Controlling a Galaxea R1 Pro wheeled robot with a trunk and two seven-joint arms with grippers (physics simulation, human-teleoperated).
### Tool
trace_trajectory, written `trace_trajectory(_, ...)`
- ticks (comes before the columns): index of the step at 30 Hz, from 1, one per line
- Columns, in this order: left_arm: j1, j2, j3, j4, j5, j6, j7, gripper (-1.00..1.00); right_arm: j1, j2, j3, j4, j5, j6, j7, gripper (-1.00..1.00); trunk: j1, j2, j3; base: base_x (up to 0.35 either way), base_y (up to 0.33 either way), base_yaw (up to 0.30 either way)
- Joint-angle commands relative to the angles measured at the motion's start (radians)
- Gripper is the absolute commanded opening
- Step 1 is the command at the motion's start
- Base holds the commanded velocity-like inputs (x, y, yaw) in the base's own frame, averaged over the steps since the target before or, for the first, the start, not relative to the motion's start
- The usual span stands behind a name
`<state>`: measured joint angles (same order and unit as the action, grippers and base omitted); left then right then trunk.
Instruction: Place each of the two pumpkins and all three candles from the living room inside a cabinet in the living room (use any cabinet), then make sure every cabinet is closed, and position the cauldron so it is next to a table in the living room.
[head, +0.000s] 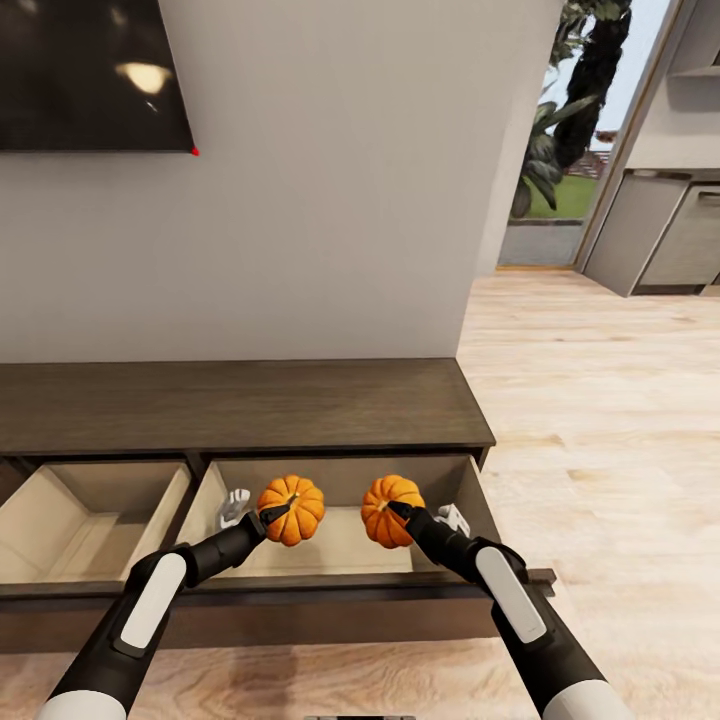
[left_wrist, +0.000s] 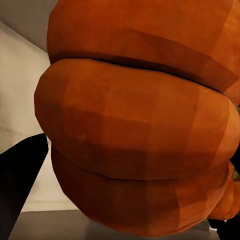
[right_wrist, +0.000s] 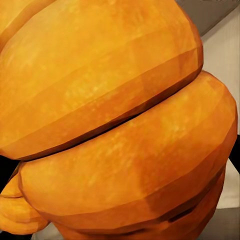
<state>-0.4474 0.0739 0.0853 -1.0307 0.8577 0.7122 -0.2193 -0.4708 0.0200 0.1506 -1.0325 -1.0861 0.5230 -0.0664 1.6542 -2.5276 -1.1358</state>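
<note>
Below a grey wall, the cabinet (head: 240, 405) has an open drawer (head: 335, 545). Each gripper (head: 272, 513) (head: 400, 512) pinches a pumpkin (head: 293, 508) (head: 388, 508) above it; lower fully, then release gently.

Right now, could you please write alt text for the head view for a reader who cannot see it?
Each arm holds an orange pumpkin, left and right, over an open pale drawer of a long dark wood cabinet against a grey wall.

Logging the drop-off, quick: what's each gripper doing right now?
Left gripper: shut on the left pumpkin, over the open drawer.
Right gripper: shut on the right pumpkin, over the same drawer.
</note>
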Motion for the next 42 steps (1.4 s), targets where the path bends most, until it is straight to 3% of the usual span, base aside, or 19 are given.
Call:
trace_trajectory(1,0.0,0.0,0.002,0.0,0.0,0.006,-0.003,-1.0,-0.001,0.0,0.001,-0.001,-0.009,0.001,-0.007,-1.0,0.0,0.0,-0.001,0.0,0.0,0.0)
trace_trajectory(36,-0.001,0.0,0.002,-0.002,-0.002,0.007,0.001,-1.0,-0.019,0.0,0.007,0.02,-0.012,-0.039,-0.032,-1.0,0.0,-0.001,-0.005,0.036,0.016,0.0)
trace_trajectory(42,-0.001,-0.002,0.002,-0.005,0.001,0.007,0.07,-1.0,-0.019,0.0,0.007,0.02,-0.012,-0.039,-0.041,-1.0,0.0,-0.001,-0.005,0.0,0.0,0.0)
